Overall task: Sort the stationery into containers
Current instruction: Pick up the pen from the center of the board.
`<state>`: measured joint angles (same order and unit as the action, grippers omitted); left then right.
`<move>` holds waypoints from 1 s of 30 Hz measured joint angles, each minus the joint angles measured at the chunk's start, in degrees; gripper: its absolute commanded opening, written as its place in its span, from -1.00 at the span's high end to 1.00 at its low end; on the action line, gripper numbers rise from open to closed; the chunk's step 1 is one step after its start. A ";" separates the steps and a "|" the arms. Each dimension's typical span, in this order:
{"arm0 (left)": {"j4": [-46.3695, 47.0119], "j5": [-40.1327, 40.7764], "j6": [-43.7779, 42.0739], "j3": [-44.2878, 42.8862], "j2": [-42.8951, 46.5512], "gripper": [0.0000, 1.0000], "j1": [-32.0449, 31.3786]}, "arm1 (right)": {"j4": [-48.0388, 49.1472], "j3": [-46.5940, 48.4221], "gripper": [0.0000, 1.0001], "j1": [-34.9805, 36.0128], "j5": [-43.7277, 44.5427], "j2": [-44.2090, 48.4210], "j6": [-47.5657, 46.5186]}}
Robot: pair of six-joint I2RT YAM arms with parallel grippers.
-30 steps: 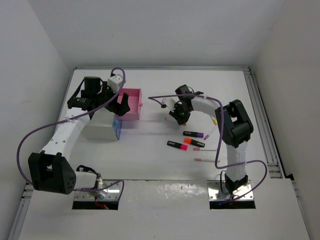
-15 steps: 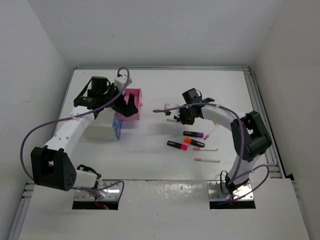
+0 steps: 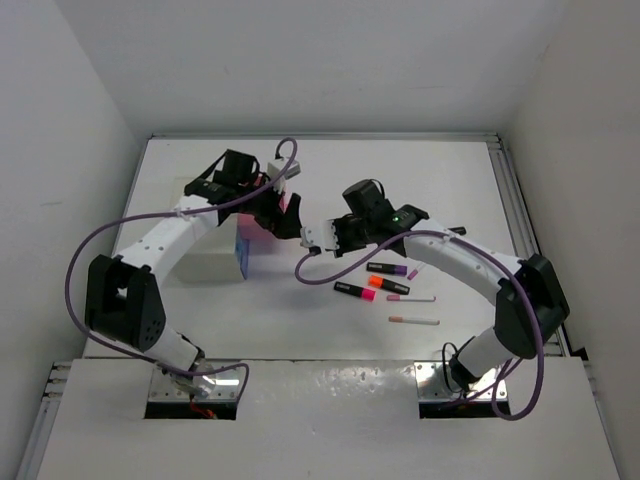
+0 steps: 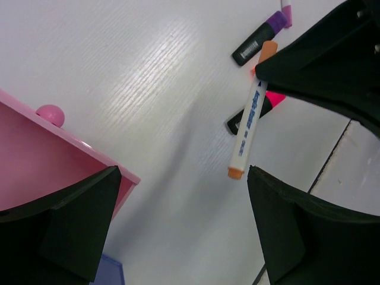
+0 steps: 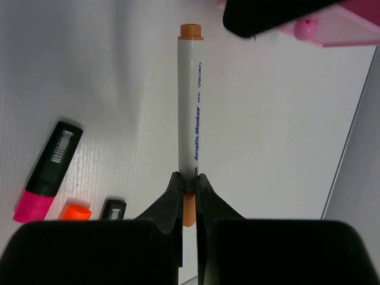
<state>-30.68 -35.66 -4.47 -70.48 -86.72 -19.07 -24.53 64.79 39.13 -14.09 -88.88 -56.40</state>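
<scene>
Transfer step: right gripper (image 5: 188, 181) clamped on the orange-tipped white marker (image 5: 190, 101), held off the table near the pink drawer (image 4: 41, 166), left gripper (image 4: 184, 196) spread wide and empty; next, pass it to the left gripper.

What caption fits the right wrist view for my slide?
Right gripper pinches an orange-tipped white marker, with the pink drawer just ahead.

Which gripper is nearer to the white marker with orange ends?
Right. The right gripper is shut on one end of the white marker. The left gripper hangs open by the pink drawer, near the marker but not touching it.
</scene>
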 measured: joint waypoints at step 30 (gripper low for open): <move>-5.16 -2.67 -0.94 -6.47 -4.37 1.00 -3.52 | 10.80 -1.29 0.16 5.14 7.91 4.63 4.44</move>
<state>-35.83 -38.33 -5.41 -76.95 -91.09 -22.59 -13.74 63.51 44.27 -6.17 -84.25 -51.96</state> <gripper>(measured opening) 0.227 0.417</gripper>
